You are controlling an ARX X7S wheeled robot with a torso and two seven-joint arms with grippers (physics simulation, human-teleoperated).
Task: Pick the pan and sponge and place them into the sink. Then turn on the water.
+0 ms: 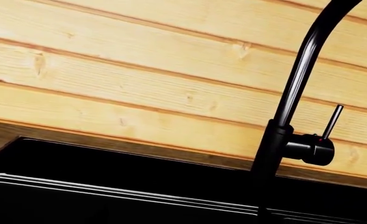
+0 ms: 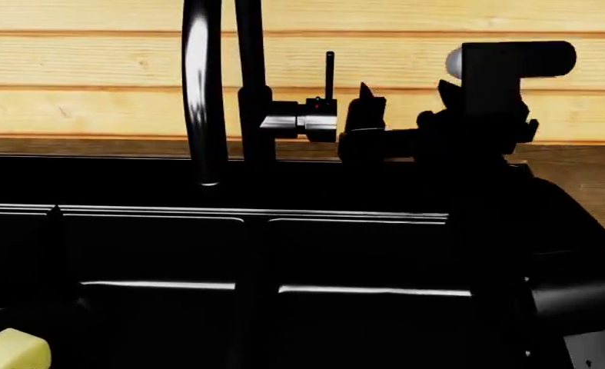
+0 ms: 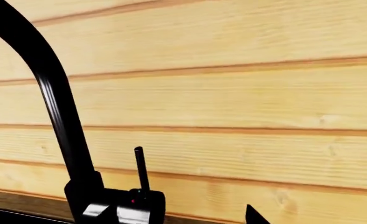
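A tall black faucet (image 1: 301, 84) rises from the back edge of the glossy black sink (image 1: 77, 186), its neck curving out of view. Its thin side lever (image 1: 332, 121) stands upright on a round black knob. Behind it runs a pale wooden plank wall (image 1: 140, 79).

Right arm (image 2: 507, 231): dark, raised and extended forward, wrist level, a pale rounded cap on the block above the wrist. Right gripper (image 2: 400, 96): two pointed fingertips (image 2: 365, 92) upward and apart, jaws parted, nothing between them; both fingertips enter the right wrist view. Left arm and left gripper: only partly visible, at the lower left of the head view.
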